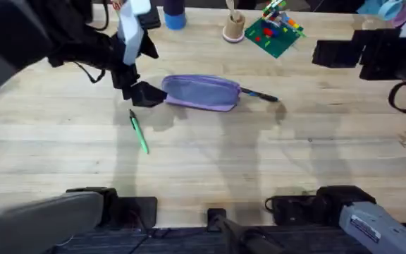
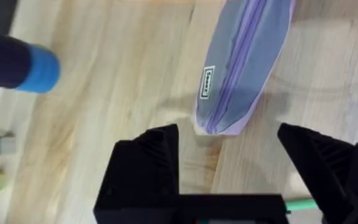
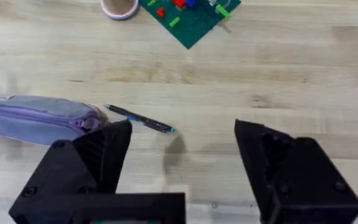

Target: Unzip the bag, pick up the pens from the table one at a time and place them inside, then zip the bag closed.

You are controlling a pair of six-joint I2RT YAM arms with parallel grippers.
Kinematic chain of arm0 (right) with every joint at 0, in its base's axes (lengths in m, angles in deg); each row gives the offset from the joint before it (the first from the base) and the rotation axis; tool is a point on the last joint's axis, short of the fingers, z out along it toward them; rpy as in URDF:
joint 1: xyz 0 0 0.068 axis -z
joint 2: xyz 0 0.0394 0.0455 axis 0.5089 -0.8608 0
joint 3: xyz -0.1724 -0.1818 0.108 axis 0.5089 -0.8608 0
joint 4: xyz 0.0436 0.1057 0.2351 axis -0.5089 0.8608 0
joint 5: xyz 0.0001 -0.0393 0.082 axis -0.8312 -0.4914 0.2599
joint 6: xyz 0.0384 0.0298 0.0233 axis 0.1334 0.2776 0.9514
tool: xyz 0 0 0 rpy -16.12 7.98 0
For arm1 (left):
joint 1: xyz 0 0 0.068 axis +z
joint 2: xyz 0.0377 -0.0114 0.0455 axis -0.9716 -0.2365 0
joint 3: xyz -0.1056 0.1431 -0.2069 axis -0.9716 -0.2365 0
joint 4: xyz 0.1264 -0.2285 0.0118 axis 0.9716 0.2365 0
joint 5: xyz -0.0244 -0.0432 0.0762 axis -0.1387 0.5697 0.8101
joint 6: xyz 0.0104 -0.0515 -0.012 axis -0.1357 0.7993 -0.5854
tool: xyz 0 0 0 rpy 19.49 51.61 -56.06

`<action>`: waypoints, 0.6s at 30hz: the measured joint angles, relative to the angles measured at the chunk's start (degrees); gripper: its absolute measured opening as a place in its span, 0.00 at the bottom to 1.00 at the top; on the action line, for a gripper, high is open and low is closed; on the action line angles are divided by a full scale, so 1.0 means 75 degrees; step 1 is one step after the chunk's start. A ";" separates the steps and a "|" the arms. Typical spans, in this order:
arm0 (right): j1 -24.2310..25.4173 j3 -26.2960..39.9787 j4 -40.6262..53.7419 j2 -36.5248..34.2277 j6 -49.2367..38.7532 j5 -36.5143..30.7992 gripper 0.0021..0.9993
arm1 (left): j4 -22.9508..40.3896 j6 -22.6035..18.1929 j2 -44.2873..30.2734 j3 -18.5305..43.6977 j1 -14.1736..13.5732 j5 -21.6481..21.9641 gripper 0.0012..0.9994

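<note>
Lavender bag [image 2: 244,59] just beyond spread left hand [image 2: 229,165]

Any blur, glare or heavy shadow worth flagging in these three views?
Overhead: left arm looms large, dark and blurred at the upper left; soft shadows fall under the bag. Left wrist: bag and blue cylinder look soft. Right wrist: dark pen is sharp; no strong glare.

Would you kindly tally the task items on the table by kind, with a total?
Pouch: 1
Green pen: 1
Dark pen: 1
Total: 3
</note>
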 joint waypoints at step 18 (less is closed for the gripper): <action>0.0000 0.0000 -0.0003 0.0000 0.0000 0.0002 1.00 | -0.0994 -0.0398 -0.2004 0.0000 0.0000 -0.1344 0.97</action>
